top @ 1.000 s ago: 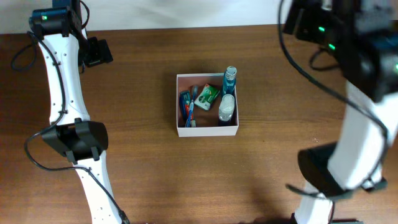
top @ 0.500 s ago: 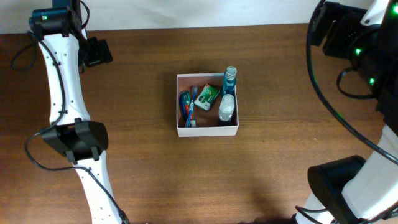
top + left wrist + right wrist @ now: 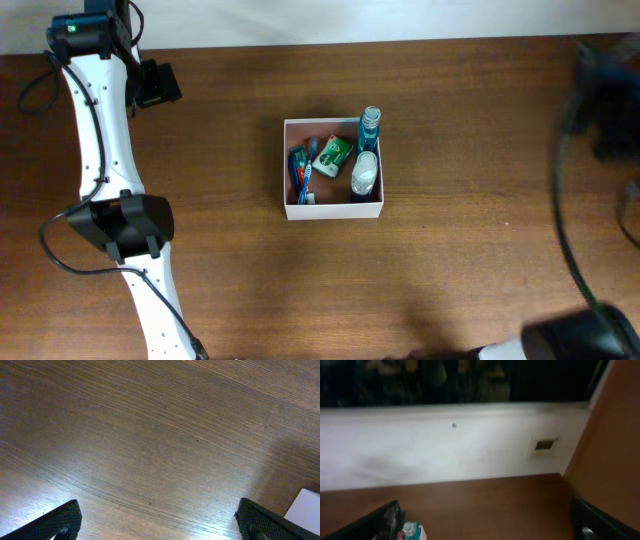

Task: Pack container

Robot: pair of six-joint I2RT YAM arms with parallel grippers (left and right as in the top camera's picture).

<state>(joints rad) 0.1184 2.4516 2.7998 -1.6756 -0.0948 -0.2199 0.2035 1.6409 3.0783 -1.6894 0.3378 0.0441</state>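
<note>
Two left fingers (image 3: 55, 521) show only their tips, spread wide over the counter (image 3: 150, 435), at 10 o'clock from the container (image 3: 334, 209). Square, it has no long axis; its walls run 12-to-6, mid-counter. Its bottle (image 3: 370, 125) points to 12. Right fingers (image 3: 592, 521), wide too, are cut off; overhead that arm is a blur.

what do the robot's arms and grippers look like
The left arm has white tubular links, black joint housings, loose black cables and a green light on one joint. The right arm shows only as a dark blur. The left gripper and right gripper have black fingers; the left's are finely textured.
</note>
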